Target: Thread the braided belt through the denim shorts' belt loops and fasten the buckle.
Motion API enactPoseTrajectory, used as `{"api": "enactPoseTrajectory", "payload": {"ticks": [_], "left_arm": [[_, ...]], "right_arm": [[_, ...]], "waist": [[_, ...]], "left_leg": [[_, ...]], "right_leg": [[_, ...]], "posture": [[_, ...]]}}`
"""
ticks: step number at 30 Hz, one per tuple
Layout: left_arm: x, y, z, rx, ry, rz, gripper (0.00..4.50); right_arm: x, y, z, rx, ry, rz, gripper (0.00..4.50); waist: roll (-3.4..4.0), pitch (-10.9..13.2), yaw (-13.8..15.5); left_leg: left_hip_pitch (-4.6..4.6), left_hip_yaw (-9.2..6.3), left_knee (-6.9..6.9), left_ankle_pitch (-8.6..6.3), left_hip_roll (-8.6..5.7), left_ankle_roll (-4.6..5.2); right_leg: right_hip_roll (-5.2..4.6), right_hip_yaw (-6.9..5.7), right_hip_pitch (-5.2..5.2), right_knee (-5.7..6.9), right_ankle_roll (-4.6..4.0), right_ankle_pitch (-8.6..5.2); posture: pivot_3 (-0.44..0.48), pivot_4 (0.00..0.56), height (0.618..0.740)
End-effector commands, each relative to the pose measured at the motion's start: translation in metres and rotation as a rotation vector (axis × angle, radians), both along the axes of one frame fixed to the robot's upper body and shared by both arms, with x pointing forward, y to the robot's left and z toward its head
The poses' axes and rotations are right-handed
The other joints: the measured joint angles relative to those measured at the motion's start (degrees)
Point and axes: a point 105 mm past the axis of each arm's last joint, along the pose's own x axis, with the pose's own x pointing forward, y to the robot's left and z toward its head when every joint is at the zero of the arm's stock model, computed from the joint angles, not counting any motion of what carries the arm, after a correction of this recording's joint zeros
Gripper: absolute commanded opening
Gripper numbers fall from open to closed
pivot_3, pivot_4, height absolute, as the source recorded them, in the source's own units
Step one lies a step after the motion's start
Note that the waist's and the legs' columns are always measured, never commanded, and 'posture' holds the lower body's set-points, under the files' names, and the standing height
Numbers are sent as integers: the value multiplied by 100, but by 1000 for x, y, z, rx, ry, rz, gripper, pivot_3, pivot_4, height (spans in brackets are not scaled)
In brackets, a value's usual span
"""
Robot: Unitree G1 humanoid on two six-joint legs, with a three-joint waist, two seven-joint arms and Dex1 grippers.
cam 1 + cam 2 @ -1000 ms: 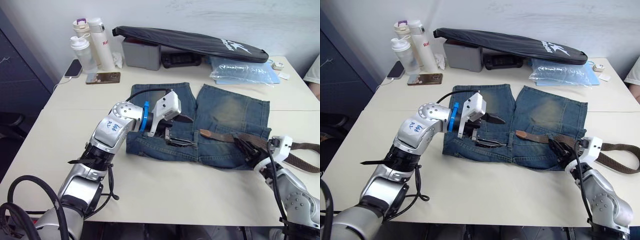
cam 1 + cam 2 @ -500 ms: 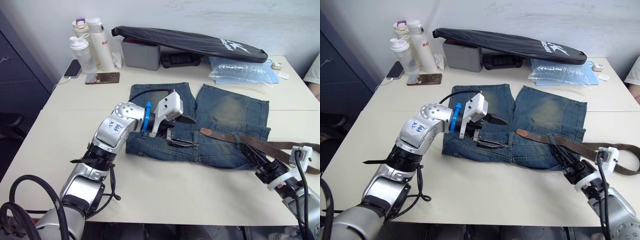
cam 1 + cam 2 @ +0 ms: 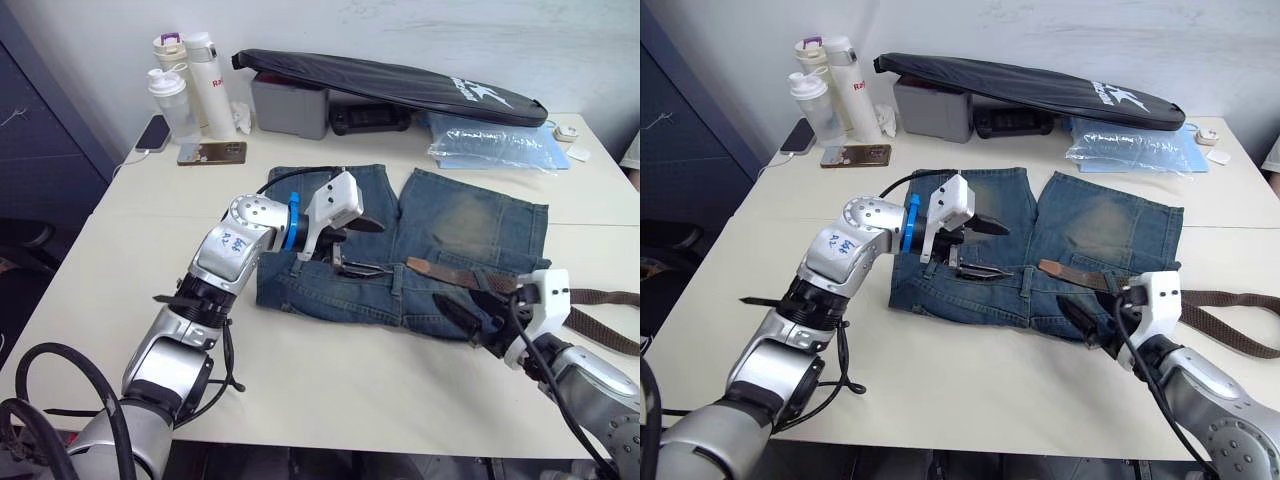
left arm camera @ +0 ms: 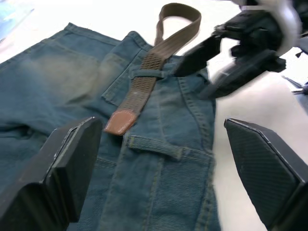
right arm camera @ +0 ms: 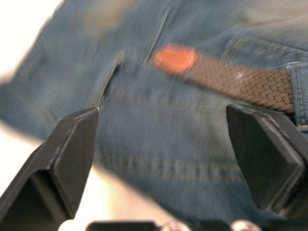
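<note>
1. My left tool (image 3: 352,248), fingers spread and empty, hovers over the denim shorts (image 3: 450,225); the braided belt (image 4: 144,86) tip lies ahead of it.
2. My right tool (image 3: 1080,318), also spread and empty, sits at the waistband just beside the belt.

White bottle (image 3: 207,80) at the back of the surface: red lettering beginning "RA", the rest unreadable. Long black bag (image 3: 390,85): a white logo with lettering too small to read.
</note>
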Motion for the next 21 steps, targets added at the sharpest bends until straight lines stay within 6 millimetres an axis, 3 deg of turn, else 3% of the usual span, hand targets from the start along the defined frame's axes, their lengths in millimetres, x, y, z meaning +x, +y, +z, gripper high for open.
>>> {"api": "enactPoseTrajectory", "payload": {"ticks": [1,4,6,7,10,15,21], "left_arm": [[9,-13,11,1,-75,-16,4500],[14,-21,12,8,-89,-31,4500],[14,-25,13,5,-92,-49,4500],[14,-26,14,3,-91,-56,4500],[11,-27,14,3,-92,-69,4500],[8,-21,16,1,-89,-70,4500],[5,-13,17,-4,-85,-52,4500]], "right_arm": [[-5,2,19,-69,-81,24,4459],[-4,-5,20,-183,-101,4,4459],[3,-9,22,-168,-135,-50,4459],[8,-9,25,-100,-154,-80,4459],[30,-4,35,341,-191,-222,4459],[45,2,31,852,-142,-327,4459],[47,-5,7,1144,-47,-455,4459]], "waist": [[-16,0,-9],[-15,-1,-19],[-20,2,-29],[-20,2,-39],[-32,11,-73],[-1,7,-36],[14,-2,-38]], "left_leg": [[0,0,0,0,1,0],[1,2,2,0,-1,0],[2,4,1,0,-1,0],[4,4,1,0,3,-1],[12,4,-7,7,16,-16],[9,3,-10,12,24,-25],[-4,2,-1,9,3,-4]], "right_leg": [[1,0,0,0,0,0],[1,2,1,1,1,0],[1,4,0,3,1,0],[3,4,0,6,1,0],[16,5,-2,19,0,0],[24,5,-15,54,-2,0],[-6,6,-18,58,-2,0]], "posture": [[0,150,740],[0,150,740],[0,150,740],[0,150,740],[0,150,740],[0,150,740],[0,150,740]]}}
